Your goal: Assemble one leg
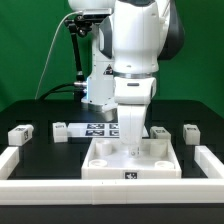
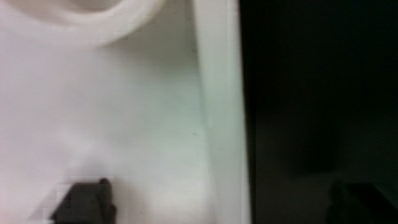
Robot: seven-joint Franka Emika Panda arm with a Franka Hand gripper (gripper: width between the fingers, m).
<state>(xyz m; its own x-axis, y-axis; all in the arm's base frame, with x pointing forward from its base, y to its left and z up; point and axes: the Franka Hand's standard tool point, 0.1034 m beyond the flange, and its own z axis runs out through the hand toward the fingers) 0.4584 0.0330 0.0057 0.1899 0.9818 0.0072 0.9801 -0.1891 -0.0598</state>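
On the black counter (image 1: 60, 150), right in the middle, sits a big white square plastic tray with raised corners (image 1: 105, 160). It has a tiny black-and-white tag on its front side. The big white robot arm (image 1: 135, 50) comes straight down over the tray, and its low end is right at the tray's top. From this side I cannot make out the tips.

Behind the tray, four small white plastic block legs with black-and-white tags lie in a row on the counter. Two are toward the exterior view's left: the outer left leg (image 1: 20, 133) and the inner left leg (image 1: 62, 128). Two are toward the exterior view's right: the inner right leg (image 1: 160, 131) and the outer right leg (image 1: 190, 131). Every leg is apart from the tray and from the arm. The thin flat white marker board (image 1: 98, 128) lies between the inner left leg and the arm. Long white walls (image 1: 12, 160) run along the sides and front of the counter.

The wrist view is blurry. It shows the tray (image 2: 107, 120) very close, with a round hole (image 2: 89, 15) in it, next to the dark counter (image 2: 320, 100). The two dark fingers (image 2: 80, 200) are spread wide. One is over the white tray and the other is over the counter. The tray's pale edge (image 2: 217, 100) runs between them, and neither finger touches it.
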